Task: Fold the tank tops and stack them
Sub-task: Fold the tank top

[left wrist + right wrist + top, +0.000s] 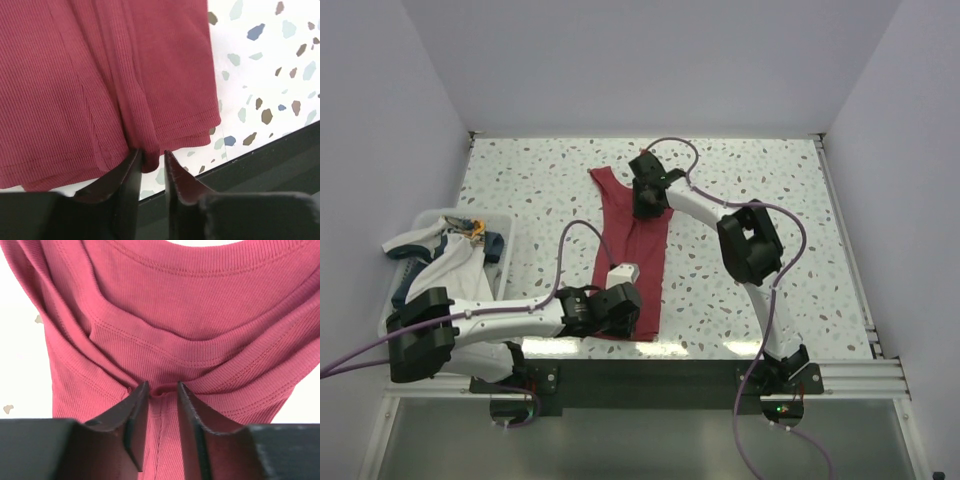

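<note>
Dark red ribbed tank top (632,250) lies on the speckled table (770,180). The left gripper (151,156) is letting go at its hem, the right gripper (162,388) just below its neckline. Left of it, a white navy-trimmed tank top (460,270) fills a clear plastic bin (506,228).

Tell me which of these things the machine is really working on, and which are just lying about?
Part of the job:
dark red tank top, being let go near hem and neckline by the two arms' jaws

Just there:
white tank top, heaped in the plastic bin
the plastic bin itself
speckled table
</note>
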You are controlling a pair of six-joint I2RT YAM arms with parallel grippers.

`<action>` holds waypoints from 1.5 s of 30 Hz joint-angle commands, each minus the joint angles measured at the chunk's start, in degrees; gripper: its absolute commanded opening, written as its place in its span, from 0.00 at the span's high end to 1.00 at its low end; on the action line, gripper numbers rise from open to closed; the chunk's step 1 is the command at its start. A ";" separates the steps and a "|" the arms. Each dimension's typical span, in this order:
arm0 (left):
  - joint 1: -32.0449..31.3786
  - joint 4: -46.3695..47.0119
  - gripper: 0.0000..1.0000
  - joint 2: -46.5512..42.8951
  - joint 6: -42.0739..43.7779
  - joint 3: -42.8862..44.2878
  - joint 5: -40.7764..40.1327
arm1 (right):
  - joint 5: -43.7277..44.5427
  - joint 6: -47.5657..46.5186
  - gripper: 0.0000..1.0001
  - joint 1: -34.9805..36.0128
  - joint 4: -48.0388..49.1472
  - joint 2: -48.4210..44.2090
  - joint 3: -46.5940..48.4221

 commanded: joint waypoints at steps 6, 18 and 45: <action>0.16 -4.09 0.52 -4.60 1.71 8.34 -2.45 | 0.05 -3.46 0.61 -0.07 -0.95 -4.87 4.99; 20.97 -8.14 0.50 -11.47 6.28 4.84 -3.26 | -3.20 -1.44 0.62 0.63 5.72 -29.37 -25.83; 34.25 12.25 0.36 5.93 15.07 -1.87 5.71 | 1.98 -6.27 0.67 -5.86 -1.29 -4.09 -6.89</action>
